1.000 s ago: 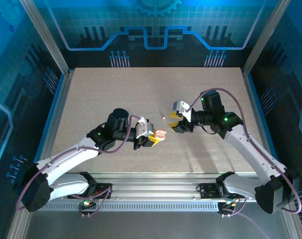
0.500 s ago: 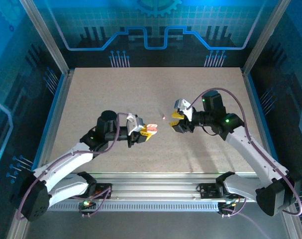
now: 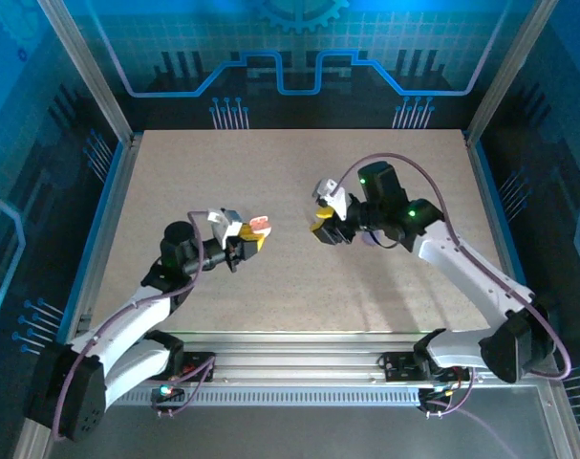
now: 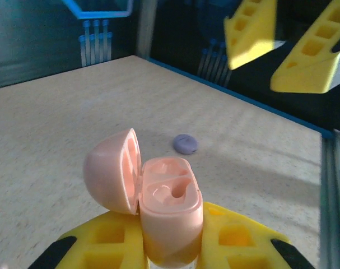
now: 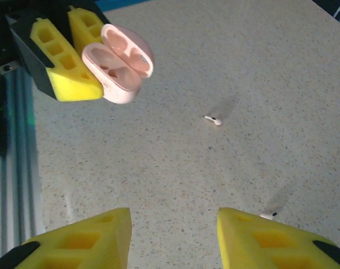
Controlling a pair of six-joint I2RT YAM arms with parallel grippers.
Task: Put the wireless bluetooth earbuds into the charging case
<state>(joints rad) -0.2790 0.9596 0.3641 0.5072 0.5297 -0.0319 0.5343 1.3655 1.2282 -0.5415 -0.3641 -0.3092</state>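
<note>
Firmly, the left claw (image 4: pixel 171 253) clamps an open pink charging case (image 4: pixel 168 204).

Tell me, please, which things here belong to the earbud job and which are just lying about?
Job: open pink charging case in the shut left pincer; white earbud and second earbud on the table; open right pincer.
Lying about: small lilac round case, untouched.

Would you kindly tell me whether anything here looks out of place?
One pale earbud and a second earbud lie loose and apart on the table, while the open pink case in the left gripper has both wells empty.
</note>
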